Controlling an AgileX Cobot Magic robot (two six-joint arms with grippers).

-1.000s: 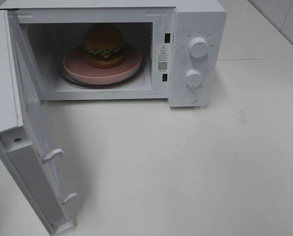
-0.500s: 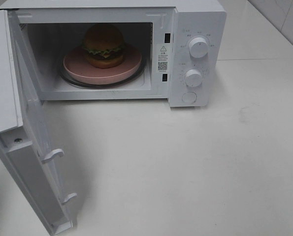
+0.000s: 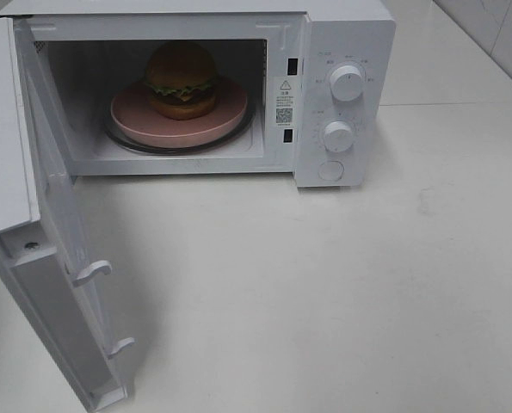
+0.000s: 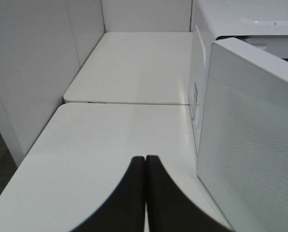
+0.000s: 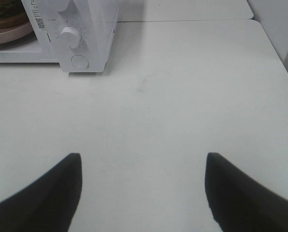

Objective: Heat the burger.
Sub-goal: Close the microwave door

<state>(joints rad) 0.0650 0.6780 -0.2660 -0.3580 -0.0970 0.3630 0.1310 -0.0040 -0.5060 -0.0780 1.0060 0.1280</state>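
The burger (image 3: 181, 80), with a golden-brown bun and green lettuce, sits on a round pink plate (image 3: 225, 116) inside the white microwave (image 3: 342, 34), whose door (image 3: 53, 241) stands swung wide to the left. In the right wrist view a sliver of the burger (image 5: 6, 17) shows on the plate (image 5: 8, 35). My left gripper (image 4: 145, 166) is shut with nothing in it, over the table beside the outer face of the door (image 4: 250, 145). Over bare table right of the microwave, my right gripper (image 5: 143, 166) is open and holds nothing. Neither gripper appears in the exterior high view.
Two knobs (image 3: 348, 83) and a round button (image 3: 330, 170) sit on the microwave's control panel. The white table (image 3: 324, 284) stretches in front and to the right. A wall panel (image 4: 32, 72) borders the table on the left.
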